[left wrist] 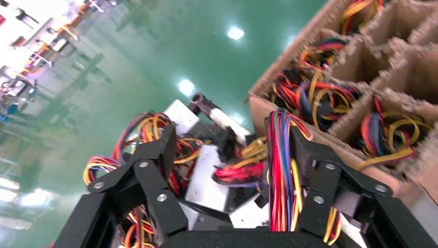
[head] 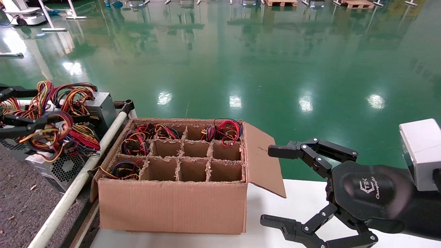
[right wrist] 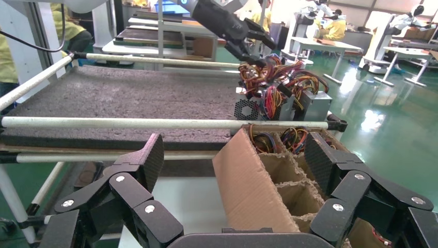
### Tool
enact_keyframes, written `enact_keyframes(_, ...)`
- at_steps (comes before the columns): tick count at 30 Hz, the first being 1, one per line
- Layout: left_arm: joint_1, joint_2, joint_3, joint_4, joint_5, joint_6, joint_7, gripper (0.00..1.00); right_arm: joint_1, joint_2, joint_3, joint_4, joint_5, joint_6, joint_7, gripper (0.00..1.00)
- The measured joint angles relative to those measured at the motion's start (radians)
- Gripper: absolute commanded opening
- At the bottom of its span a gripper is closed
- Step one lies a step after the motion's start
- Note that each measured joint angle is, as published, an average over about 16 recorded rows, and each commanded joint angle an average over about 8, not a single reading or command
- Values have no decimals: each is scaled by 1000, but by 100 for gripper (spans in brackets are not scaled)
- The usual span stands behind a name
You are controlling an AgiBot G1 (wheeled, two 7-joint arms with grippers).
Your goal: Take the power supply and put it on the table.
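The power supply [head: 59,168], a silver-grey box with a honeycomb grille, lies on the dark speckled table [head: 17,203] beside the white rail. Its red, yellow and blue-purple wires [head: 74,136] pile up over it. My left gripper [head: 32,108] hovers over that pile at the far left, open. In the left wrist view the left gripper [left wrist: 231,139] has its jaws wide apart over a silver box [left wrist: 206,175], and a wire bundle [left wrist: 281,170] runs along the inner side of one finger. My right gripper [head: 272,186] stands open over the white tabletop, holding nothing.
A cardboard box [head: 172,206] with divider cells, some holding wire bundles, stands on the white tabletop [head: 296,203], its flap [head: 263,162] hanging towards my right gripper. Other grey boxes [head: 103,109] with orange-yellow wires sit behind on the table. The white rail [head: 79,182] separates table and box.
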Motion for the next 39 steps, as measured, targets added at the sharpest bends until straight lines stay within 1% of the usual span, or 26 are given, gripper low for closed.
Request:
enact_keyframes(11, -17, -21, 13, -32, 9, 64, -8, 100, 0, 0, 0, 0, 0, 0, 0, 100)
enact_keyframes(16, -19, -19, 1, -24, -17, 73, -24, 100, 0, 0, 0, 0, 0, 0, 0, 100)
enact_keyframes(21, -17, -8, -26, 2, -68, 65, -47, 100, 0, 0, 0, 0, 0, 0, 0, 100)
enact_keyframes(27, -10, 23, -90, 57, -170, 18, -65, 100, 0, 0, 0, 0, 0, 0, 0, 100)
enact_keyframes(33, -13, 74, -160, 137, -276, -72, -89, 100, 0, 0, 0, 0, 0, 0, 0, 100)
enact_keyframes(39, -30, 135, -208, 219, -344, -159, -105, 100, 0, 0, 0, 0, 0, 0, 0, 100)
